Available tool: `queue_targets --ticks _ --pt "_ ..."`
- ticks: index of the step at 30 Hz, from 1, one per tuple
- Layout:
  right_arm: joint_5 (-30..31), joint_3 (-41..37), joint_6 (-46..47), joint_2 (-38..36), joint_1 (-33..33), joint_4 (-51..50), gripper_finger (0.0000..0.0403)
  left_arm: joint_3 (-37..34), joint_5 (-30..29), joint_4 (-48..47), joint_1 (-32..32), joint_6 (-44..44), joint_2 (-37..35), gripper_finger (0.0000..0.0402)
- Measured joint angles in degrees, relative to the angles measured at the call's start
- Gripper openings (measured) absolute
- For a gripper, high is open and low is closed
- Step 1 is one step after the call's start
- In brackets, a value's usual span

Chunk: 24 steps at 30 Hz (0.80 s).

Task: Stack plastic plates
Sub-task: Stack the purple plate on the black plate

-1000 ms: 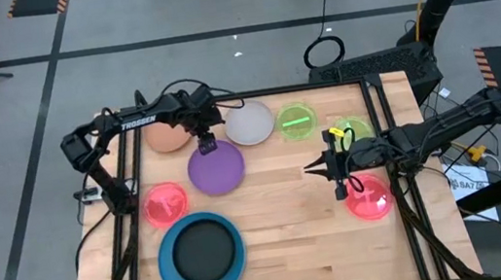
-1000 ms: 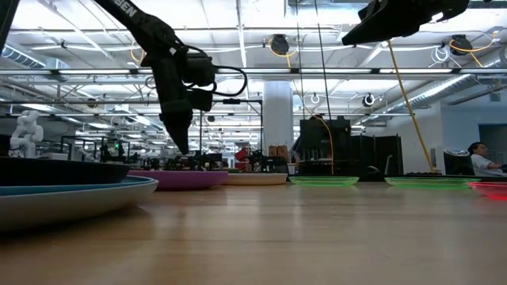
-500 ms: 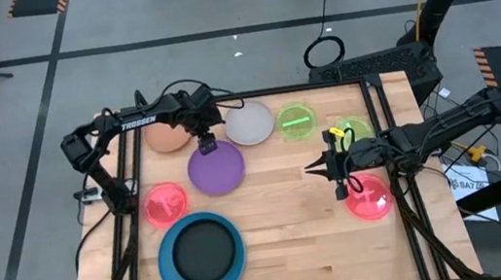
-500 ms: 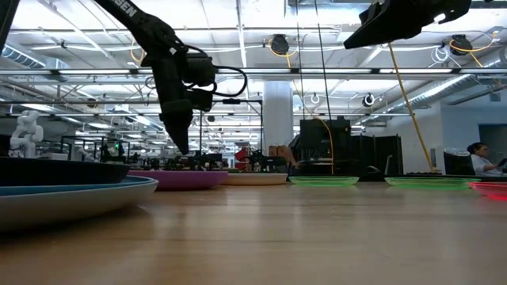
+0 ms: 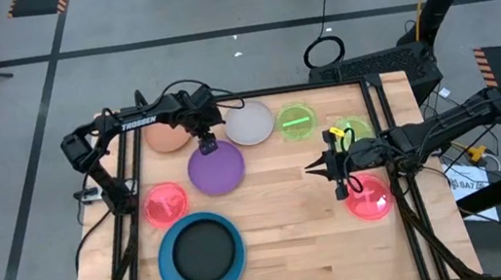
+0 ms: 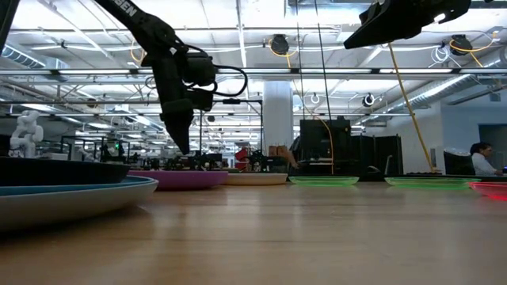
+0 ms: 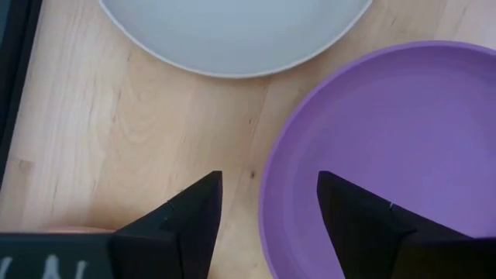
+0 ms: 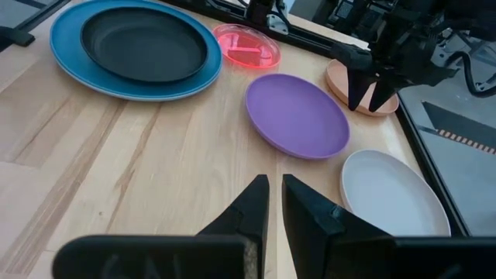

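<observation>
A purple plate (image 5: 216, 168) lies flat on the wooden table, left of centre. My left gripper (image 7: 267, 194) points down and is open, one finger inside and one outside the plate's far-left rim (image 7: 270, 209). In the low view its tips (image 6: 184, 147) hang a little above the plate (image 6: 178, 179). A black plate (image 5: 202, 248) rests in a large blue plate (image 5: 167, 270) at the near left. My right gripper (image 5: 310, 167) is shut on nothing, high above the table at the right (image 6: 348, 37).
An orange-brown plate (image 5: 166, 137), a whitish plate (image 5: 250, 123) and a neon green plate (image 5: 296, 121) lie along the far edge. Another green plate (image 5: 355, 129) and a pink plate (image 5: 369, 200) lie at the right, a pink one (image 5: 165, 203) at the left. Bare wood spans the near right (image 5: 325, 247).
</observation>
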Motion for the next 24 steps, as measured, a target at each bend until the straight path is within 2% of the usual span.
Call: queue_targets --ticks 18,24 --pt "0.07 0.00 0.00 0.00 0.00 -0.15 0.0031 -0.04 -0.04 0.61 -0.80 -0.17 0.05 0.0218" --pt "0.09 0.00 0.03 0.00 0.00 -0.17 0.0031 -0.07 -0.23 1.26 -2.06 0.16 3.63 0.0218"
